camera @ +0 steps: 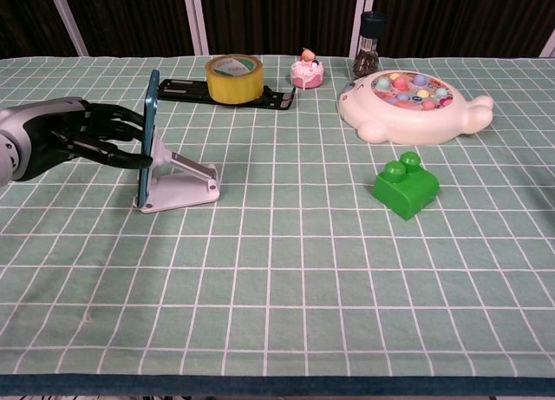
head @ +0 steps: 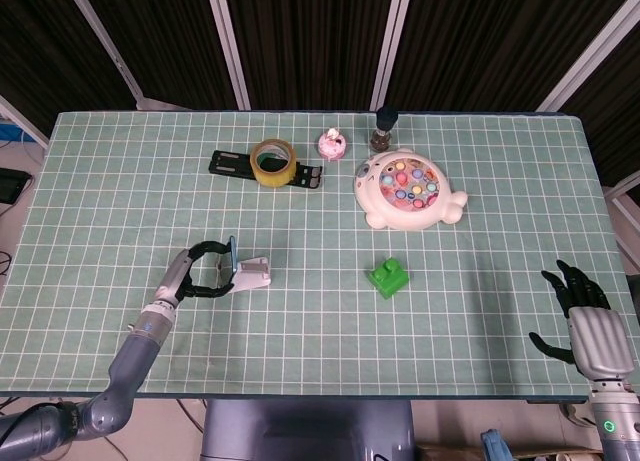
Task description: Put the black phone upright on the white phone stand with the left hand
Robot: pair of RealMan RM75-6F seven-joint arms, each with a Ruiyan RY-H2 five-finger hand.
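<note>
Table (head: 120, 171): open grid cloth lies in front of and to the right of the stand, out to the green block (camera: 405, 185). Left hand (camera: 74, 140): fingers reach the black phone (camera: 147, 135); whether they grip it cannot be told. Right hand (head: 585, 316): spread, empty, at the table's right edge. The phone stands upright on the white phone stand (camera: 182, 181), near the front-left.

The black phone (camera: 148, 138) stands upright, edge-on, seated on the white phone stand (camera: 180, 184).
</note>
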